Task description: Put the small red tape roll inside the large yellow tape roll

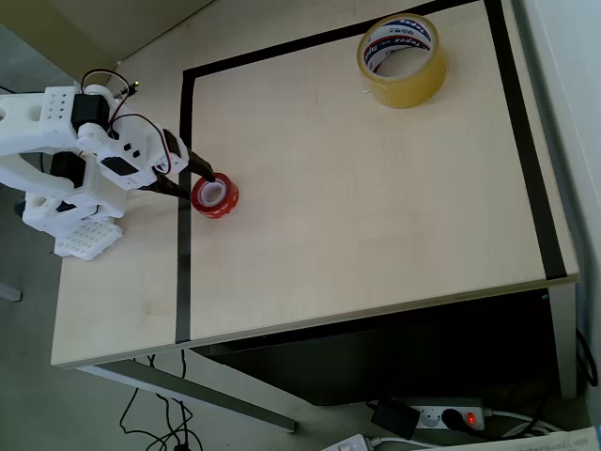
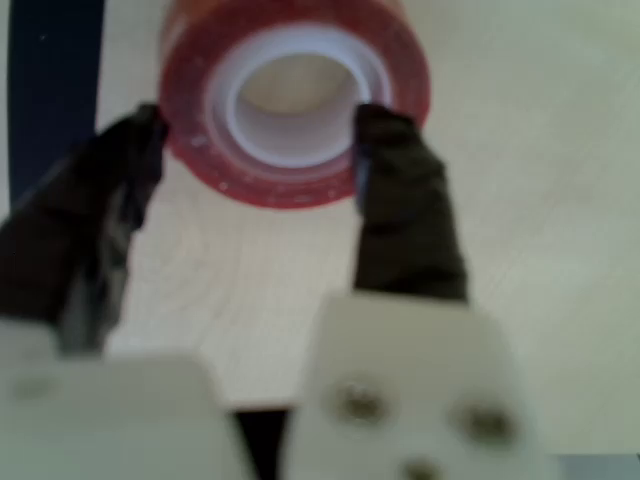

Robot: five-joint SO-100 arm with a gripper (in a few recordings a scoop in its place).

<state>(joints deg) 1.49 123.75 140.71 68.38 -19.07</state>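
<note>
A pale wood-grain counter [image 1: 376, 216] is filling most of the overhead view, with a black tape line [image 1: 185, 188] running along its left, top and right sides like a frame. Below the counter's front edge, at the bottom of the frame, a white power strip [image 1: 441, 415] with a glowing red switch is lying on the floor among dark cables.

A white plastic robot arm [image 1: 75, 150] with red and black wires is reaching in from the upper left of the overhead view, over the counter's left edge.

The large yellow tape roll [image 1: 402, 58], a wide translucent yellowish ring with a white core printed in red and blue, is lying flat at the top of the frame, right of centre, inside the black line and well apart from the arm.

The jaws [image 1: 195, 178], dark-tipped, are sitting at the left of the frame just over the black line. In the wrist view the jaws [image 2: 260, 150] are standing partly open: the left finger is lying against the outside of the small red tape roll [image 2: 290, 95], a bright red ring with a whitish core, and the right finger is lying over the ring's right side. Whether they are actually pinching it I cannot tell.

The small red tape roll [image 1: 215, 194] is lying flat on the counter at centre left of the overhead view, just right of the black line.
</note>
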